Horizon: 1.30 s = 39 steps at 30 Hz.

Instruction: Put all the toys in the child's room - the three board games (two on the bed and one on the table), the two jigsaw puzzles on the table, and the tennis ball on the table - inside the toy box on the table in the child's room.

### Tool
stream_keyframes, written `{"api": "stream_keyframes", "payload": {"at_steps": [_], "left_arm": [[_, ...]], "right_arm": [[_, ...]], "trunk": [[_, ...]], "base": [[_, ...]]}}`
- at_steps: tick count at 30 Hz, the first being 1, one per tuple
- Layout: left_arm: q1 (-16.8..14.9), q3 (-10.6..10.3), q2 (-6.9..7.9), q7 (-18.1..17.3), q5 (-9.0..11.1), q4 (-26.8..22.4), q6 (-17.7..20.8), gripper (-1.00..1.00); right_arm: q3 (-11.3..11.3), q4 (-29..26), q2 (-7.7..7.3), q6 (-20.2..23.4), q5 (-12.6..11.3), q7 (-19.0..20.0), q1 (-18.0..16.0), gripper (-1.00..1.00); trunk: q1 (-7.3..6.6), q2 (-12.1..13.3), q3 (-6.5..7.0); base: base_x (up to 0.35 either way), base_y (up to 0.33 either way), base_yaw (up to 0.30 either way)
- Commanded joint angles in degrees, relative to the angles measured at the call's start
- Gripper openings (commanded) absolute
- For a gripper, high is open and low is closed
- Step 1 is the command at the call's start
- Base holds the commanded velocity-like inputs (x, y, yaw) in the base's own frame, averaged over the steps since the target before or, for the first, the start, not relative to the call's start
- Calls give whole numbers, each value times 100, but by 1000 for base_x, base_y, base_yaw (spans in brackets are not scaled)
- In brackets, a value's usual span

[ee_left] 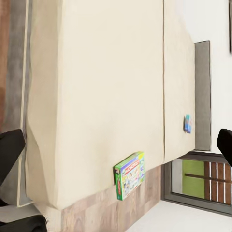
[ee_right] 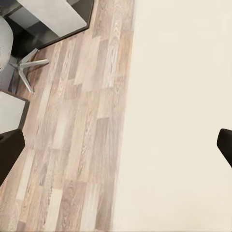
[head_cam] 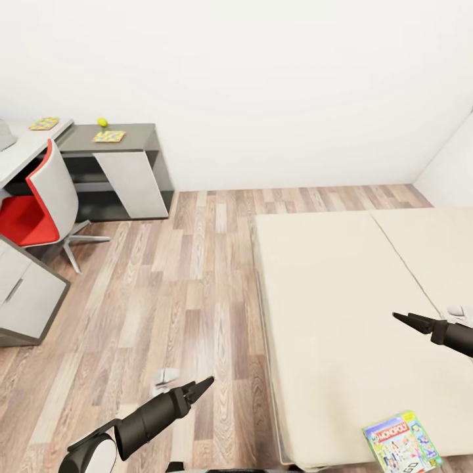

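A green MONOPOLY board game (head_cam: pixel 402 443) lies flat at the near corner of the beige bed (head_cam: pixel 328 295). In the left wrist view it shows as the MONOPOLY box (ee_left: pixel 129 175), with a small blue game box (ee_left: pixel 187 123) farther up the mattress by the grey headboard (ee_left: pixel 203 96). Across the room, two jigsaw puzzles (head_cam: pixel 44 123) (head_cam: pixel 109 136) and the tennis ball (head_cam: pixel 102 122) rest on the table (head_cam: pixel 135 131). A pale grey edge of the toy box (head_cam: pixel 4 135) peeks in at the far left. My left gripper (head_cam: pixel 200 387) hangs open over the floor beside the bed. My right gripper (head_cam: pixel 402 319) is open above the mattress, holding nothing.
A red and grey swivel chair (head_cam: pixel 39 203) stands in front of the table. A white drawer unit (head_cam: pixel 26 295) juts out at the left. Wooden floor (head_cam: pixel 184 276) runs between the table and the bed. A window (ee_left: pixel 198 186) sits beyond the bed's far side.
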Motion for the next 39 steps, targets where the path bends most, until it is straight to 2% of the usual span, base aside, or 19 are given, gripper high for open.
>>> {"api": "stream_keyframes", "payload": {"at_steps": [1, 39], "left_arm": [[-3, 5, -2, 1, 32, -1, 39, 100], [-3, 5, 5, -8, 32, -2, 43, 100]], "right_arm": [[-4, -2, -1, 44, -16, 12, -3, 100], [-4, -2, 4, 44, -16, 12, -3, 100]], "trunk": [[3, -9, 2], [3, -9, 360]], "base": [[0, 286, 0], [0, 286, 0]]}}
